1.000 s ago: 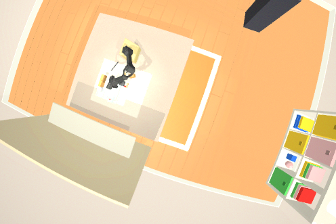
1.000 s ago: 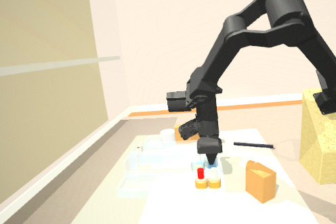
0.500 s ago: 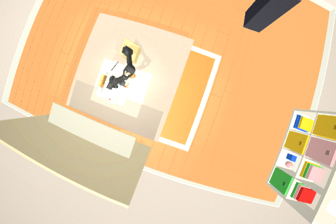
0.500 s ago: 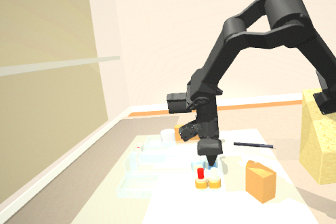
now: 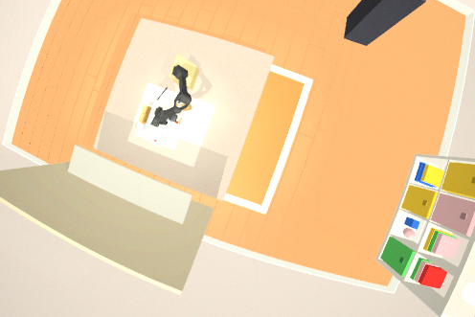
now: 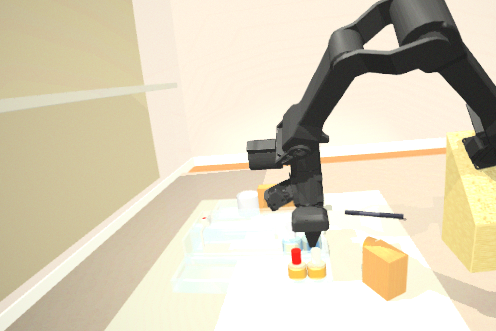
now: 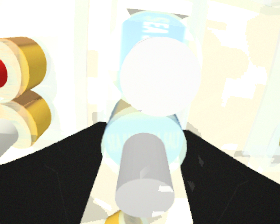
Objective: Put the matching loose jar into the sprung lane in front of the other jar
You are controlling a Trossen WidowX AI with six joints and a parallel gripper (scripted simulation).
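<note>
Claw: our claw (image 6: 313, 244) (image 7: 143, 133) points down, its fingers clenched on the near jar (image 7: 143, 142), a blue-labelled one with a grey top.
Other jar: we see a second blue-labelled jar (image 6: 291, 244) (image 7: 153, 30) with a white top, just beside the gripped one and beyond it in the wrist view; whether they touch we cannot tell.
Amber jars: we have two standing side by side near the claw, a red-topped jar (image 6: 297, 270) (image 7: 16, 67) and a white-topped jar (image 6: 316, 270) (image 7: 23, 120).
Table: our pale table (image 5: 230, 61) carries a white sheet (image 5: 198, 121) under the work, bright enough to wash out edges.
On it: we make out a clear tray (image 6: 200, 289), an orange block (image 6: 384, 269), a dark pen (image 6: 374, 214) (image 5: 162, 93) and a white cup (image 6: 247, 201).
Arm: our black arm (image 5: 182, 101) (image 6: 345, 59) arches over from beside a yellow block (image 5: 192, 65) (image 6: 475, 239).
Floor: we look down on orange planks (image 5: 335, 152) with a white-edged rectangle (image 5: 288, 140) beside the table.
Walls: ours are pale cream, with white skirting.
Furniture: we see a cubby shelf (image 5: 404, 181) with coloured boxes at one side, and two dark columns (image 5: 383, 4) across the room.
</note>
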